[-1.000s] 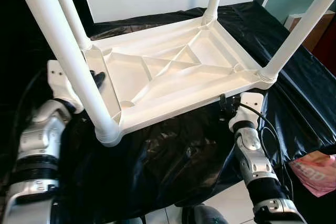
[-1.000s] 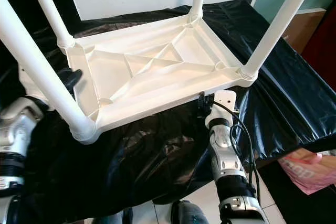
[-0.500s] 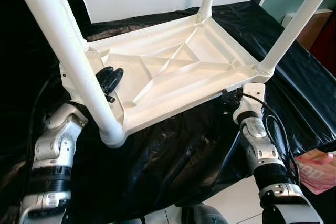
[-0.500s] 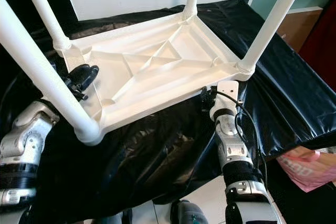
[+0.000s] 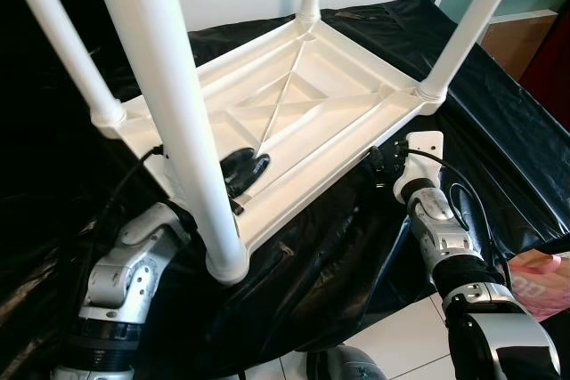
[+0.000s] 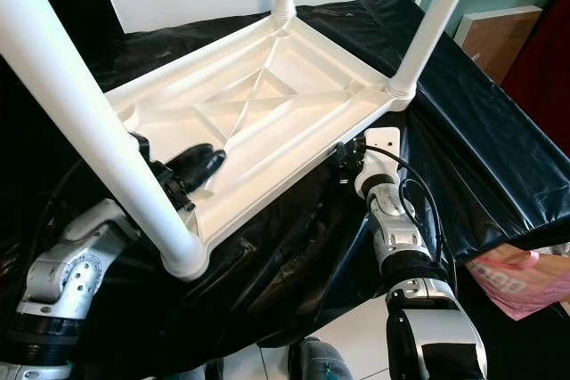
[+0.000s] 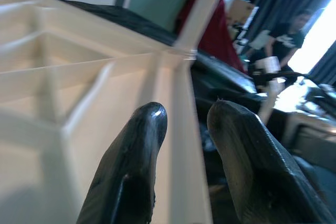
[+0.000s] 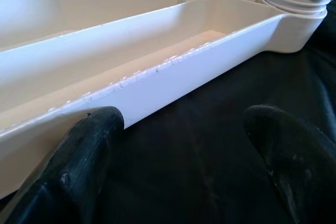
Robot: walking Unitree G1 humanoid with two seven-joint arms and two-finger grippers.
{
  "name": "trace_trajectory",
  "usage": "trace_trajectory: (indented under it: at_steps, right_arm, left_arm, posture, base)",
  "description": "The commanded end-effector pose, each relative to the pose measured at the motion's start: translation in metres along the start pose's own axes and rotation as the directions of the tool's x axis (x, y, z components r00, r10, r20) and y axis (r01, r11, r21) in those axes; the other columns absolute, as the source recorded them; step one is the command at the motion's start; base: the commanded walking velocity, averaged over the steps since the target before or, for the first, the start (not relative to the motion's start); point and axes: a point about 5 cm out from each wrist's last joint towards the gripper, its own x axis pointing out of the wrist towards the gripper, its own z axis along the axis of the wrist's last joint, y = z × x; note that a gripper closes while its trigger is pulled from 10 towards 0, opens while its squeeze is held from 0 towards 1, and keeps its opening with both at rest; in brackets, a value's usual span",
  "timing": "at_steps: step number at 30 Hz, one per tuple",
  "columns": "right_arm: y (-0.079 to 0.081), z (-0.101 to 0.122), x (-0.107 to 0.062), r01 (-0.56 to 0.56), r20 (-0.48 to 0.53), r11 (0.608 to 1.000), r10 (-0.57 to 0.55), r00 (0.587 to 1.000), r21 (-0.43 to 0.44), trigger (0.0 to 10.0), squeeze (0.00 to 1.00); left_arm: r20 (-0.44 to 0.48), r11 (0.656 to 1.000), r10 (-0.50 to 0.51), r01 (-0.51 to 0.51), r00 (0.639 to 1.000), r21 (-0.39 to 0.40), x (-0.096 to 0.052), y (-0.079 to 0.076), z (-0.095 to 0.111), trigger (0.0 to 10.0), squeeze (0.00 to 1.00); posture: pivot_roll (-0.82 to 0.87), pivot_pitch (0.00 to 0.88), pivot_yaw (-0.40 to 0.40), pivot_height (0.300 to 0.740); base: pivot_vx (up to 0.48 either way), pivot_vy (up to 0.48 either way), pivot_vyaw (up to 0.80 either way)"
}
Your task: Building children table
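Your white table [image 5: 303, 113] lies upside down on the black sheet [image 5: 525, 149], legs pointing up. Your left gripper [image 6: 198, 165] reaches over the near-left rim into the underside, beside the near leg [image 5: 178, 104], fingers [image 7: 131, 177] narrowly parted, holding nothing. Your right gripper [image 8: 178, 156] sits wide open just beside the near-right rim, one finger touching it.

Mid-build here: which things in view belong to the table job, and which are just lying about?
Job:
white table, upside down
its legs
left hand, inside the frame
right hand, at the frame's edge

Lying about:
black sheet
pink packet
brown box
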Motion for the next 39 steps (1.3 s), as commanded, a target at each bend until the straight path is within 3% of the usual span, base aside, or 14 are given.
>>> trace_trajectory:
  at_steps: [1,5,13,18,23,29,32,34,35,39]
  right_arm:
    - [0.021,0.003,0.003,-0.116,0.022,0.993,0.116,0.993,-0.005,10.0,0.00]
    - [0.025,0.008,0.008,-0.200,0.065,0.979,0.198,0.978,0.028,10.0,0.00]
    - [0.030,0.010,0.010,-0.236,0.079,0.971,0.233,0.969,0.032,10.0,0.00]
    - [0.021,0.010,0.011,-0.171,0.098,0.985,0.166,0.981,0.037,10.0,0.00]
    - [-0.001,0.007,0.004,-0.026,0.118,1.000,0.025,0.993,0.008,10.0,0.00]
    - [-0.016,0.002,-0.010,0.039,0.162,0.999,-0.041,0.986,0.018,10.0,0.00]
    - [-0.018,0.003,-0.019,0.027,0.201,1.000,-0.027,0.979,0.007,10.0,0.00]
    - [-0.018,0.003,-0.019,0.027,0.201,1.000,-0.027,0.979,0.007,10.0,0.00]
    - [-0.015,0.003,-0.031,0.009,0.231,1.000,-0.008,0.973,-0.004,10.0,0.00]
    - [-0.011,0.002,-0.037,-0.001,0.245,1.000,0.002,0.970,-0.005,10.0,0.00]
  left_arm:
    - [-0.013,0.968,-0.251,0.250,0.968,-0.036,0.005,-0.026,-0.007,10.0,0.00]
    - [0.020,0.951,-0.299,0.299,0.954,-0.076,0.022,-0.051,-0.008,10.0,0.00]
    - [0.032,0.940,-0.321,0.323,0.947,-0.114,0.028,-0.066,-0.012,10.0,0.00]
    - [0.018,0.943,-0.311,0.311,0.950,-0.118,0.028,-0.068,-0.014,10.0,0.00]
    - [-0.072,0.962,-0.271,0.267,0.960,-0.056,0.013,-0.056,-0.022,10.0,0.00]
    - [-0.178,0.967,-0.244,0.253,0.953,0.027,-0.006,-0.042,-0.025,10.0,0.00]
    - [-0.259,0.964,-0.231,0.257,0.938,0.069,-0.019,-0.028,-0.024,10.0,0.00]
    - [-0.259,0.964,-0.231,0.257,0.938,0.069,-0.019,-0.028,-0.024,10.0,0.00]
    - [-0.289,0.967,-0.197,0.234,0.937,0.100,-0.024,-0.013,-0.017,10.0,0.00]
    - [-0.285,0.968,-0.180,0.221,0.941,0.116,-0.024,-0.008,-0.012,10.0,0.00]
  posture:
    - [0.08,0.147,-0.058,0.740]
    - [0.08,0.144,-0.050,0.740]
    - [0.09,0.143,-0.046,0.740]
    - [0.09,0.141,-0.045,0.740]
    - [0.10,0.138,-0.056,0.740]
    - [0.11,0.141,-0.056,0.740]
    - [0.10,0.144,-0.051,0.740]
    - [0.10,0.144,-0.051,0.740]
    - [0.08,0.150,-0.034,0.740]
    - [0.08,0.152,-0.032,0.740]
  base:
    - [0.000,0.000,0.00]
    - [0.000,0.000,0.00]
    - [0.000,0.000,0.00]
    - [0.000,0.000,0.00]
    - [0.000,0.000,0.00]
    - [0.000,0.000,0.00]
    - [0.000,0.000,0.00]
    - [0.000,0.000,0.00]
    - [0.000,0.000,0.00]
    - [0.000,0.000,0.00]
